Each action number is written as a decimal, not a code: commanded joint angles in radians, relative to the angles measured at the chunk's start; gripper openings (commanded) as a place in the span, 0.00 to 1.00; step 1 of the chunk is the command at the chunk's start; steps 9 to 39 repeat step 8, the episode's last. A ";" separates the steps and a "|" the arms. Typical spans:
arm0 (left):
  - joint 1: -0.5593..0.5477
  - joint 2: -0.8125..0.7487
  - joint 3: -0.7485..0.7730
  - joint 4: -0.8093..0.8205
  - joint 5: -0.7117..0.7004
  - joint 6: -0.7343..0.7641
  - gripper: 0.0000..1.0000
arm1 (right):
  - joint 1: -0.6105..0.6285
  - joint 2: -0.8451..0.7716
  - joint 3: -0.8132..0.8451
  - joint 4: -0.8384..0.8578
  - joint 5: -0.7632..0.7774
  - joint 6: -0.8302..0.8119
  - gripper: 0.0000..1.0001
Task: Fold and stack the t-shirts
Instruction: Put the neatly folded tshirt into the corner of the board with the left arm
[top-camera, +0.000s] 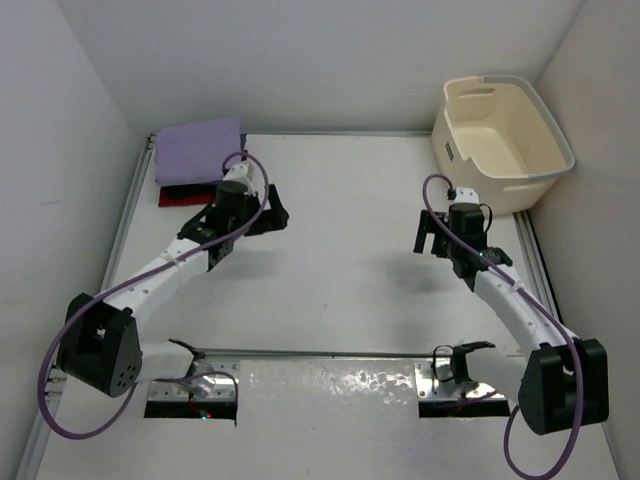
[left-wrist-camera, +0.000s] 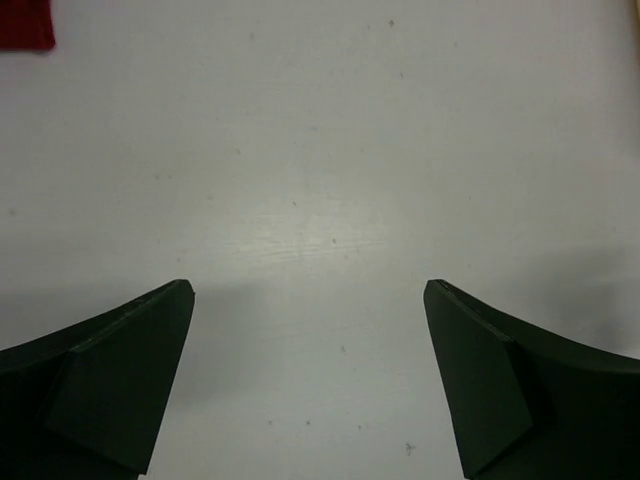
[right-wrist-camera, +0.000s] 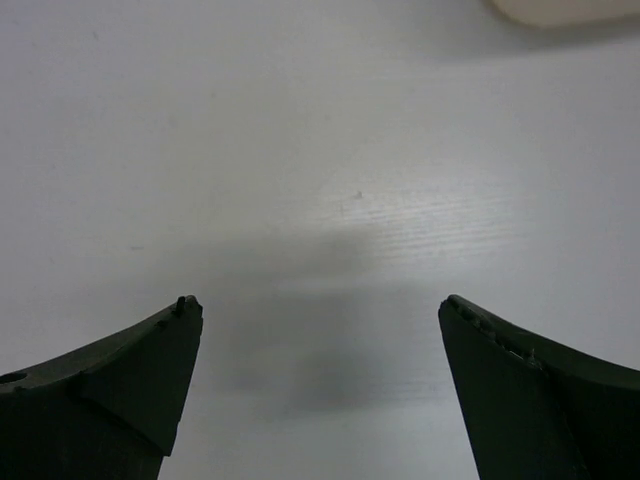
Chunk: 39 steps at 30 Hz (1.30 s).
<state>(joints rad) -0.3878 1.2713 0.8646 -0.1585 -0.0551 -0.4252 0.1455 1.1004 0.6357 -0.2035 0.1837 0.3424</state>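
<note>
You have open table (top-camera: 350, 270) across the centre, between the two arms; pass freely there. At the far left corner the folded stack, lavender t-shirt (top-camera: 198, 150) over red t-shirt (top-camera: 178, 196), blocks the way just beyond the left gripper (top-camera: 272, 212); at the far right corner the basket (top-camera: 490, 188) stands near the right gripper (top-camera: 430, 235); the left wall (top-camera: 60, 150) and right wall (top-camera: 610, 120) bound both flanks.
</note>
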 joint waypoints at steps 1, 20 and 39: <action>-0.054 -0.030 -0.009 0.088 -0.009 -0.046 1.00 | -0.003 -0.022 -0.042 0.047 0.030 0.044 0.99; -0.057 -0.032 -0.006 0.105 -0.058 -0.035 1.00 | -0.001 -0.014 -0.031 0.035 0.045 0.058 0.99; -0.057 -0.032 -0.006 0.105 -0.058 -0.035 1.00 | -0.001 -0.014 -0.031 0.035 0.045 0.058 0.99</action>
